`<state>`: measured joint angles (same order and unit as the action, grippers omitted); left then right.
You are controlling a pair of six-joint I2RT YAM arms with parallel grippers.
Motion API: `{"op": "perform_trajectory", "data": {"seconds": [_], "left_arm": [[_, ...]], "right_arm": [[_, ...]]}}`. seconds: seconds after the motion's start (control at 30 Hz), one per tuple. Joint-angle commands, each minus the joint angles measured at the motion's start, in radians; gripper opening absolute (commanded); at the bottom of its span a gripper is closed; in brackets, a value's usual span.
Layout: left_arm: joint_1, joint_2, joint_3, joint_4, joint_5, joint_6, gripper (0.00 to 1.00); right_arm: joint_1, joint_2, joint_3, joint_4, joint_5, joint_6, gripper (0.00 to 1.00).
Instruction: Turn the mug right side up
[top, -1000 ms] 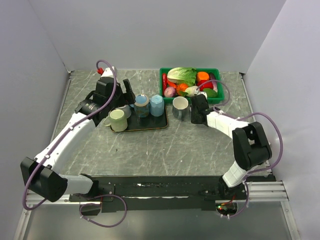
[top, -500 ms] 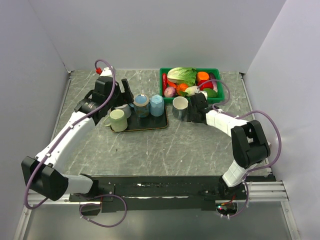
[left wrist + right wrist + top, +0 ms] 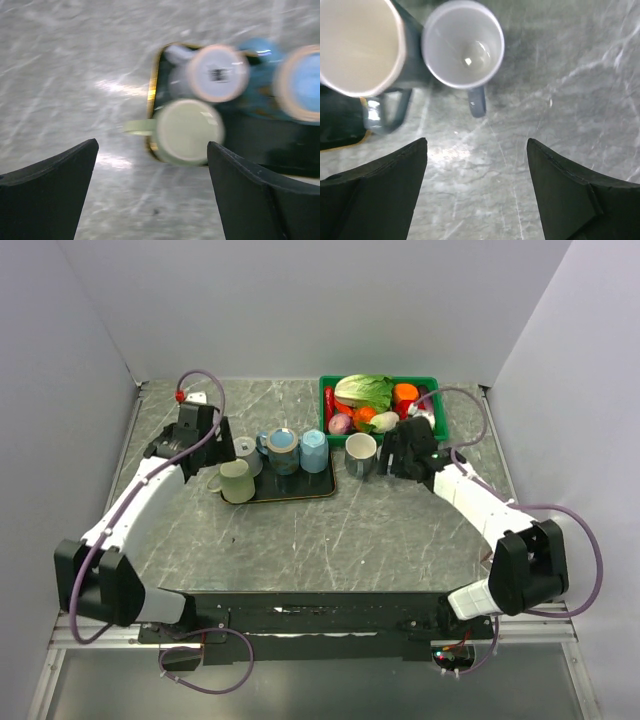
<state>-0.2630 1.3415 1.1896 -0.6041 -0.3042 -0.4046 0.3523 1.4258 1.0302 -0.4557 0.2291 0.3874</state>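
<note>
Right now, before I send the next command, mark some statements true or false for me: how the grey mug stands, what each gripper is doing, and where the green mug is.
1. The grey mug stands mouth up on the table, outside the tray. True.
2. The right gripper is clamped on the grey mug. False: its jaws stand open, short of the mug, holding nothing.
3. The left gripper is open and empty. True.
4. The green mug lies on the bare table. False: it sits on the tray, at its near left corner.
</note>
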Motion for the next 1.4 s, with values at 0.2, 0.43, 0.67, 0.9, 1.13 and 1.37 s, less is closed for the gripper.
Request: {"op": "perform_trajectory", "data": {"seconds": [0.2, 0.43, 0.67, 0.9, 1.13, 1.37], "left_arm": [[0.093, 0.044, -0.056, 0.021, 0.258, 0.314, 0.96], [0.113, -0.001, -0.097, 0.026, 0.539, 0.498, 0.96], [0.149, 0.077, -0.074, 0.001, 0.603, 0.559, 0.96], [0.234, 0.165, -0.015, 0.007, 0.655, 0.599, 0.96], [0.26, 0.241, 0.041, 0.001, 0.781, 0.65, 0.96], [0.309, 0.349, 0.082, -0.048, 0.884, 0.687, 0.96]], "right_arm": [[-0.081, -0.004, 0.218, -0.087, -0.062, -0.053, 0.87], [-0.096, 0.018, 0.329, -0.17, -0.073, -0.079, 0.87], [-0.105, 0.002, 0.352, -0.205, -0.08, -0.076, 0.86], [-0.11, 0.001, 0.335, -0.21, -0.094, -0.068, 0.86], [-0.108, 0.038, 0.375, -0.236, -0.089, -0.061, 0.84], [-0.108, 0.056, 0.389, -0.247, -0.094, -0.033, 0.84]]}}
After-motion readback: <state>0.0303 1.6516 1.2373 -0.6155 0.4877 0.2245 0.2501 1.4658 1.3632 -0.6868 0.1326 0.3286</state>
